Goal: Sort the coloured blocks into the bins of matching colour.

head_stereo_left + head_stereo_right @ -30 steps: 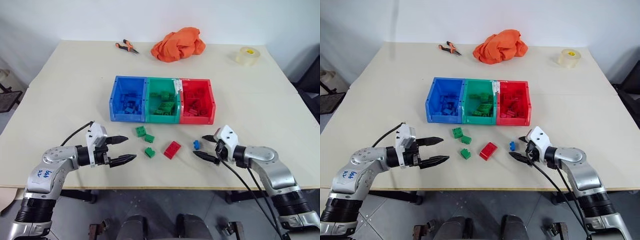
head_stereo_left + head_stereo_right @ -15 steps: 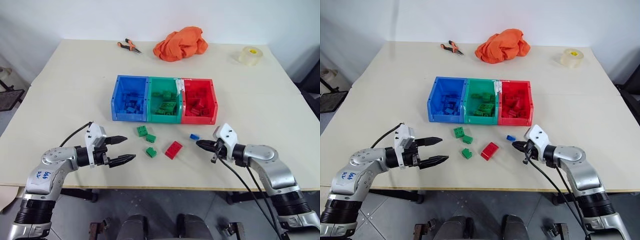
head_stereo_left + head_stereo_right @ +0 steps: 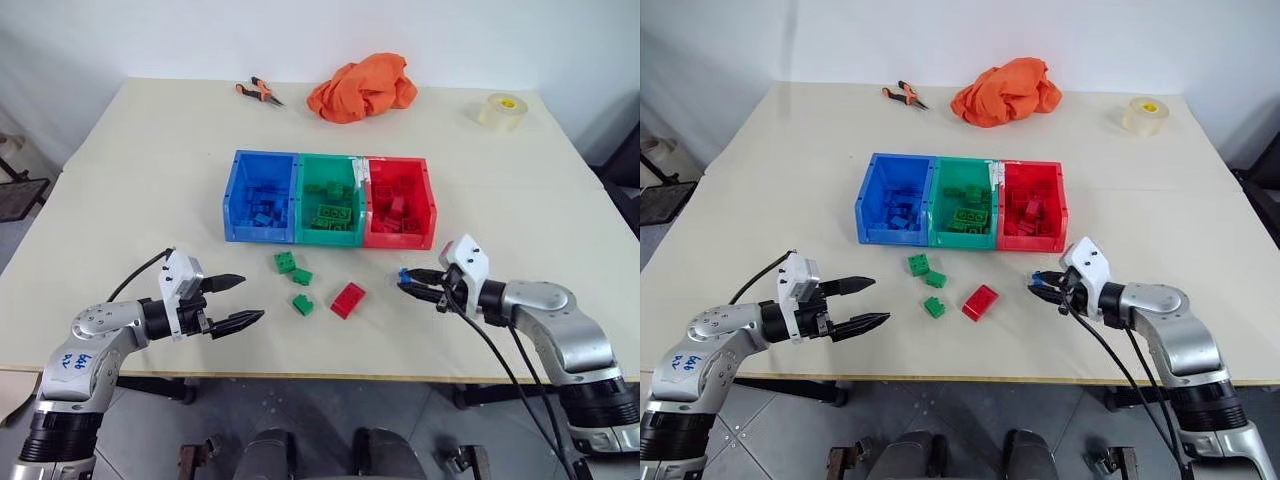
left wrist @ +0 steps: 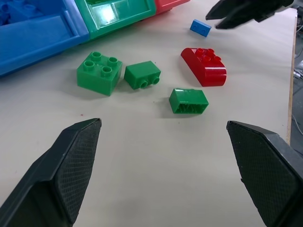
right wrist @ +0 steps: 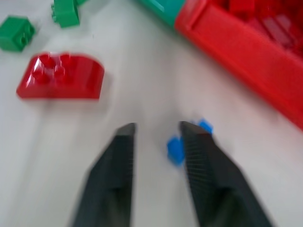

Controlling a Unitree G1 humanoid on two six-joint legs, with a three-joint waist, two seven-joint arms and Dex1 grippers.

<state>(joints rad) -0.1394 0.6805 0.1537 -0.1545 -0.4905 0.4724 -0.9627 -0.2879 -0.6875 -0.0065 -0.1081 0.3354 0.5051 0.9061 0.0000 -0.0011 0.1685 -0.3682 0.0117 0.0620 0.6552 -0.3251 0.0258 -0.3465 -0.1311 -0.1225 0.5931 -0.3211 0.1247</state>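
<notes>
The right gripper point(image 5: 156, 142) is standing part-open beside the small blue block point(image 5: 176, 150), not grasping it; light and slippery, it needs pinching across flat sides. The left gripper point(image 4: 163, 146) is waiting released.

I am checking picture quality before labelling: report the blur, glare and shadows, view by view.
Right wrist view: motion-blurred, smearing the red block, the blue block and the right gripper fingers. Left wrist view: sharp, with glare on the green bin floor and soft shadows beside the green blocks. Eye views: evenly lit, with faint shadows under the bins.
</notes>
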